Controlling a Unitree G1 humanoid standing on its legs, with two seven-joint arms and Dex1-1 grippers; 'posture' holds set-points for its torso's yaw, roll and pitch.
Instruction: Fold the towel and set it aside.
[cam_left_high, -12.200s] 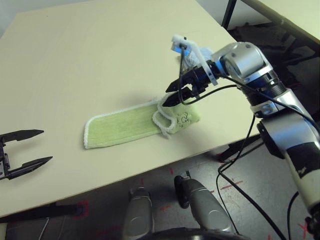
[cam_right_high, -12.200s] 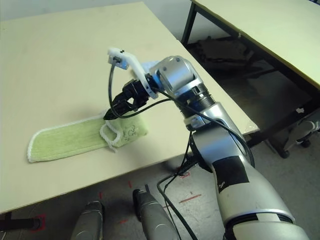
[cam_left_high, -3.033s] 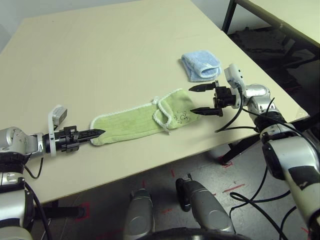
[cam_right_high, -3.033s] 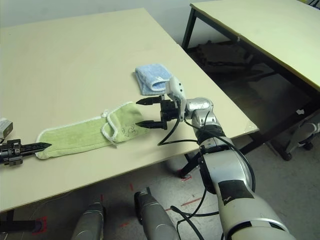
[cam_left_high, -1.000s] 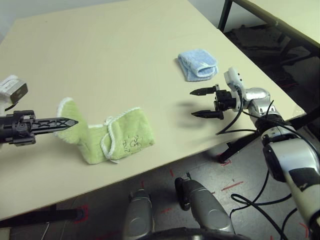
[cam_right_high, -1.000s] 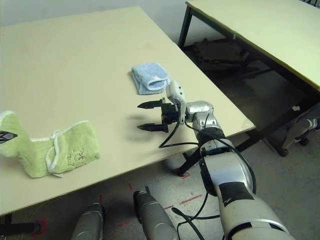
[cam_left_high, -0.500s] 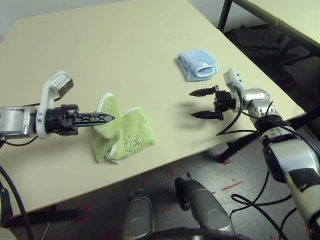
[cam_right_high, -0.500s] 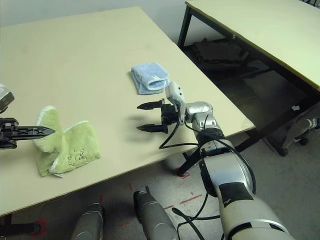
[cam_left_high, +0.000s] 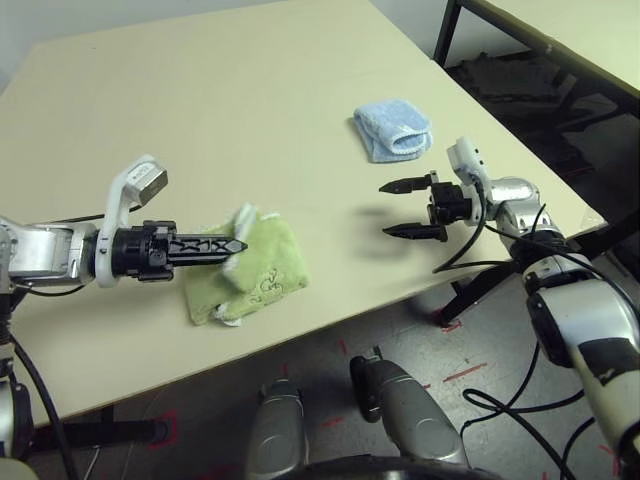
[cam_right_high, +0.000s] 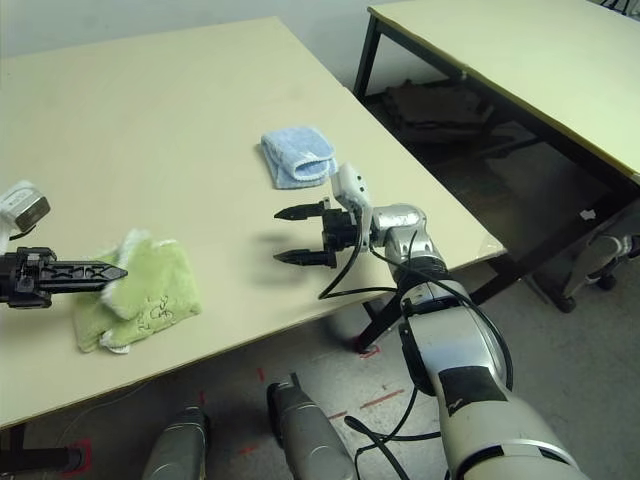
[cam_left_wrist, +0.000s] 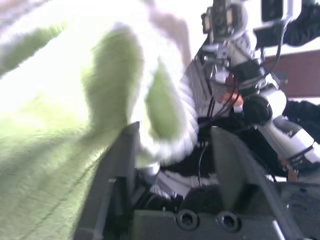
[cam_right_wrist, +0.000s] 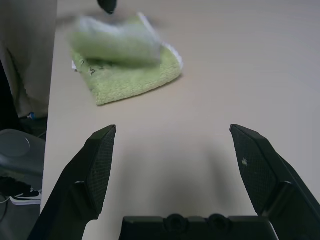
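The bench (cam_left_high: 250, 90) is seen carrying the towel (cam_left_high: 262, 272), folded at about seven o'clock near its front edge. The left pincer (cam_left_high: 236, 246) is spread over the towel's top flap. At three o'clock, the right pincer (cam_left_high: 398, 208) is held spread, well apart.

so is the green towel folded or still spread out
Folded: the towel lies bunched in a short doubled-over pile near the table edge, its end flopped on top.

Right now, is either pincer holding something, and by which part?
Nothing is held. The left pincer stands open at the green towel's folded-over end; the right pincer is open too.
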